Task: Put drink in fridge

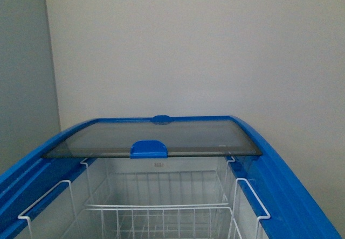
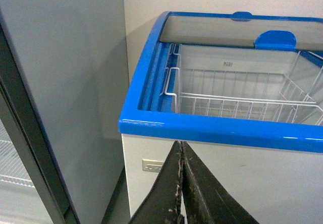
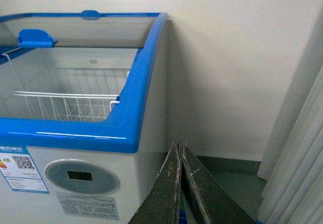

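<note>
One fridge (image 1: pixel 302 196), lid slid back, at our 12 o'clock; our two grippers, left gripper (image 2: pixel 180 183) and right gripper (image 3: pixel 179 183), pinched closed, empty

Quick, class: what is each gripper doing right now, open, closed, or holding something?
Left gripper: closed, fingers together, holding nothing, in front of the fridge.
Right gripper: closed, fingers together, holding nothing.

Both wrist views show dark, worn, tapering jaws with scuffed pale inner edges.
</note>
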Tool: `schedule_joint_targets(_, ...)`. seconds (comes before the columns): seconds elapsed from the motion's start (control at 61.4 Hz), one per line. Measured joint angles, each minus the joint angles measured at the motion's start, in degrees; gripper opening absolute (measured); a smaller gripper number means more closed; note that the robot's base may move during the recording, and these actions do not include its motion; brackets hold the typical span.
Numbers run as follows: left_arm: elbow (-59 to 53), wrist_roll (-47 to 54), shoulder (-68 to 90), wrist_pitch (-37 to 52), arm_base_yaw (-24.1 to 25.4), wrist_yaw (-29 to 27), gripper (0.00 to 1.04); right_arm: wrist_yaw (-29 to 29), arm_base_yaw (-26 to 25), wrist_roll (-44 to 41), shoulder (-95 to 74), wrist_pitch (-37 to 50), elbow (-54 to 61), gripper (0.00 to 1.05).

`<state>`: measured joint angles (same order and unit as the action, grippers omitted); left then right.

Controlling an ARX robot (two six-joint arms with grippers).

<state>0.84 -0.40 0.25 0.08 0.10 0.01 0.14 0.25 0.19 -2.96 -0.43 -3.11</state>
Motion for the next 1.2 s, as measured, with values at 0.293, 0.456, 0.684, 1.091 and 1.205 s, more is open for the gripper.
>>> schedule_joint_targets(0.293, 0.00, 0.00, 0.00, 0.00, 0.00, 0.00, 0.03, -0.07, -0.11, 0.00, 2.47, 0.31, 2.21, 0.03)
schedule_joint_targets(0.456, 0.00, -0.02, 0.00, 0.00, 0.00, 0.02, 0.15, -0.13, -0.13, -0.04, 2.60, 0.31, 2.21, 0.18)
schedule_joint_targets(0.684, 0.00, -0.02, 0.00, 0.00, 0.00, 0.00, 0.68, -0.13, -0.13, -0.04, 2.60, 0.31, 2.21, 0.69)
schedule_joint_targets(1.091, 0.00, 0.11, 0.00, 0.00, 0.00, 0.00, 0.97, -0.13, -0.11, -0.04, 2.60, 0.31, 2.21, 0.98)
schedule_joint_targets(1.205, 0.00, 0.11, 0.00, 0.00, 0.00, 0.00, 0.97, -0.13, -0.11, -0.04, 2.60, 0.31, 2.21, 0.98)
